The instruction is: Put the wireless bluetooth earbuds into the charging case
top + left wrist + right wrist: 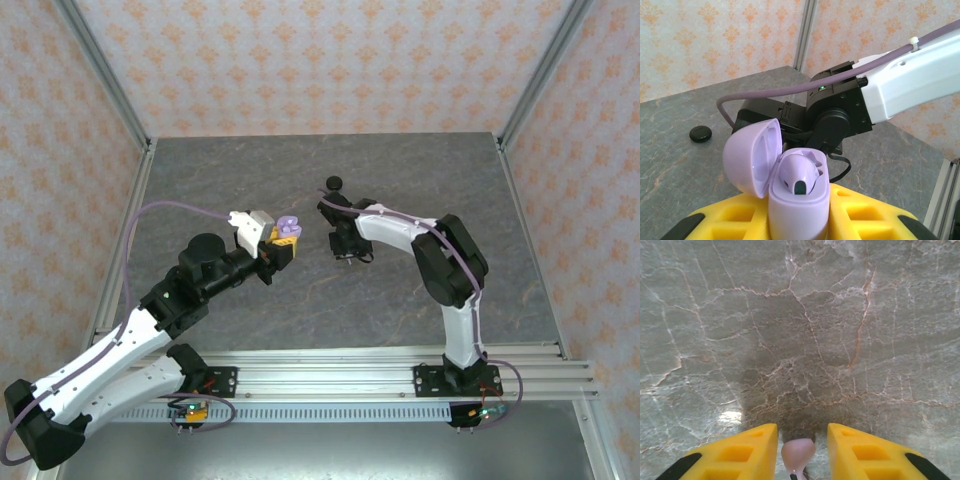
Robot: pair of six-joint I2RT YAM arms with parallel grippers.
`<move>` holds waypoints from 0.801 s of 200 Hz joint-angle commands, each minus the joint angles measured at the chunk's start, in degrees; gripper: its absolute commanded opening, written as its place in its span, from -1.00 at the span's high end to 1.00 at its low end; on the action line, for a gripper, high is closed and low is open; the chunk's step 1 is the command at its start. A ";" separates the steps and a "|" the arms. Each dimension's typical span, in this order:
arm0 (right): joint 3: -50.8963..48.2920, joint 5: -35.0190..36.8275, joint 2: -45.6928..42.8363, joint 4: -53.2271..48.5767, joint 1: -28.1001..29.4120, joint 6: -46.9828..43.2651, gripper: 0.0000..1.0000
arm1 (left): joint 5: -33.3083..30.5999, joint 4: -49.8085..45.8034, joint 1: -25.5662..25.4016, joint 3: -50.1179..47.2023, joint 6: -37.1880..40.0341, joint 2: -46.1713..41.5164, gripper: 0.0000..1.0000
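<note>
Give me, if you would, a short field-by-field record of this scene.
left claw: shut on the lilac case
case lid: hinged open
seated earbud: lilac, sits inside the case
right claw: pointed down at the table, second lilac earbud between its fingers; firm grip not certain
black disc: on the table beyond the arms, untouched
left to do: second lilac earbud not yet in the case
</note>
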 commanded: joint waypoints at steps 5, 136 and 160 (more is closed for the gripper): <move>1.66 0.79 1.40 -2.06 -0.36 0.87 0.36 | -0.12 1.98 0.24 0.36 -0.51 -0.92 0.45; 0.87 -0.85 0.23 -4.29 -0.47 0.64 0.40 | -0.02 2.08 0.27 0.31 -0.70 -0.88 0.46; 1.11 -0.97 0.28 -4.70 -0.47 0.57 0.40 | 0.03 2.09 0.22 0.31 -0.74 -0.92 0.46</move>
